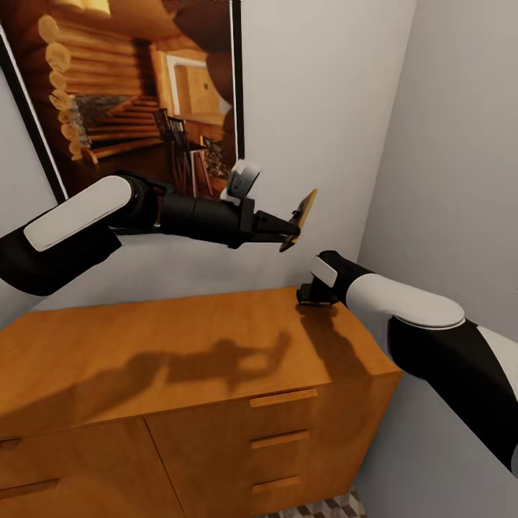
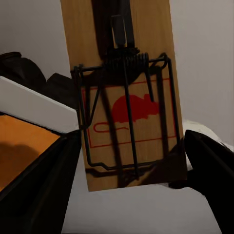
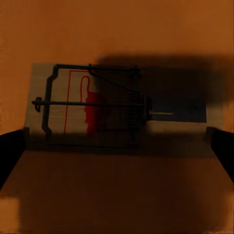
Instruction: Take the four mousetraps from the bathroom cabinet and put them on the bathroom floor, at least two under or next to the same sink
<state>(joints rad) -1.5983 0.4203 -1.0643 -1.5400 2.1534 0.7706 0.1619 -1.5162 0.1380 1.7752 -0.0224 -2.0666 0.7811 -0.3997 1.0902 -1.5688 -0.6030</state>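
- Left gripper (image 1: pixel 293 229) is clamped on one mousetrap (image 1: pixel 305 213), holding it by an end in the air above the right part of the cabinet top, in front of the pale wall
- Its wrist camera shows that trap's (image 2: pixel 127 97) tan board, dark wire spring and red mouse print close up, so the grasp looks firm, though the board hangs tilted on edge
- Right gripper (image 1: pixel 311 293) hangs low over the back right corner of the cabinet (image 1: pixel 180 352); its two fingertips sit spread at either side of a second mousetrap (image 3: pixel 117 113), which lies flat on the orange-brown top, so the jaws are open and not yet around it
- Judging from this, one trap is lifted and one is about to be picked; neither is down on the tiles yet
- I cannot see the other two traps here, so I cannot tell whether they are already placed or not yet fetched
- Only a small patch of the cube-patterned bathroom floor (image 1: pixel 338 508) shows below the cabinet's right corner, with no trap on it
- What is left, as I read it: close on the second trap, carry both to the floor, and set at least two by the sink
- Behind the left arm hangs a framed picture (image 1: pixel 137 86) of a log-cabin room
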